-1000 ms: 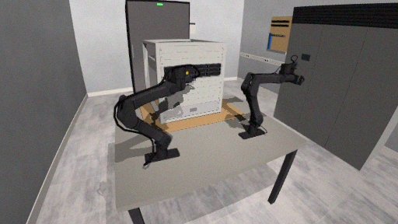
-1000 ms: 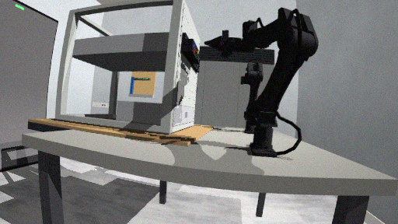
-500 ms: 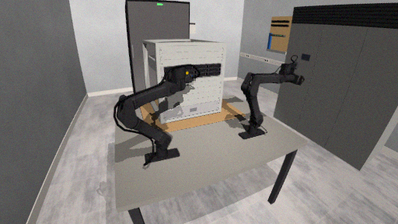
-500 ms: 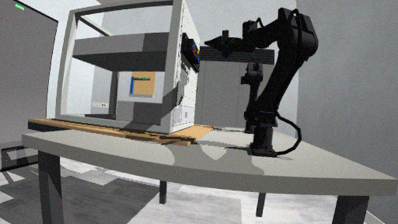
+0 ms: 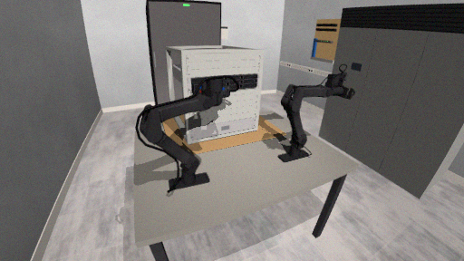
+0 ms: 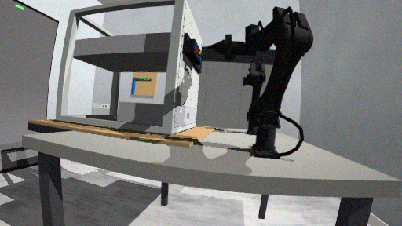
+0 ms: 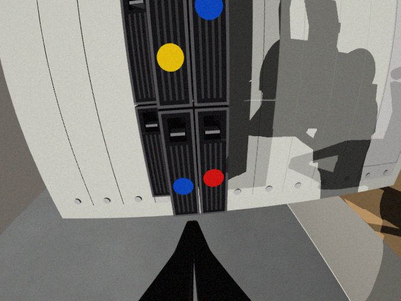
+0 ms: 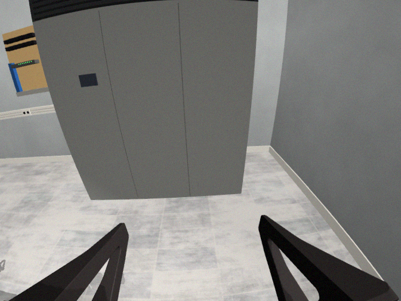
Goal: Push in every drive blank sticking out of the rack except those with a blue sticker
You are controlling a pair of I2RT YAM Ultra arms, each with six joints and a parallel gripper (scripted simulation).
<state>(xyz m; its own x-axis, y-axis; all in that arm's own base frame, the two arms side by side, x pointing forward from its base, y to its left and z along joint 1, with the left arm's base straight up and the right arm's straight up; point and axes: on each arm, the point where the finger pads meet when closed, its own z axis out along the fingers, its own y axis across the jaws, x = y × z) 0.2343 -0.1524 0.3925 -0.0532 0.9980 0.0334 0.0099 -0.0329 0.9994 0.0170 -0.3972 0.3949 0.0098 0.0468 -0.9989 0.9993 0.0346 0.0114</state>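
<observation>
The rack [image 5: 217, 56] [image 6: 177, 31] [image 7: 64, 97] is stood upright on an orange board [image 5: 222, 145] [image 6: 205, 134], which is carried by the surface [image 5: 236, 181] [image 6: 220, 166]. A dark bank of drive blanks is set across the upper half of the rack's front.

In the left wrist view, a blank with a blue sticker, the blue blank [image 7: 181, 162], is seen side by side with a blank with a red sticker, the red blank [image 7: 214, 155]. Both are seen to stand out from the front, while the plain blank [image 7: 157, 162] next to the blue one is set further back. Above these in that view, the yellow blank [image 7: 171, 82], named for its sticker, is also raised from its plain neighbour [image 7: 141, 58]. Beside it a second blue-stickered blank [image 7: 210, 64] is shown, cut off by the edge of the view.

The left gripper [image 5: 227, 91] [image 6: 205, 47] [image 7: 192, 226] is held in front of the bank, its fingers closed together with nothing gripped. The tips are seen near the ends of the blue and red blanks; whether anything is touched cannot be told.

The right gripper [image 5: 349, 93] [image 8: 193, 226] is pointed away from the rack, towards the grey cabinet [image 5: 385, 100] [image 8: 145, 97], its fingers wide open and empty.
</observation>
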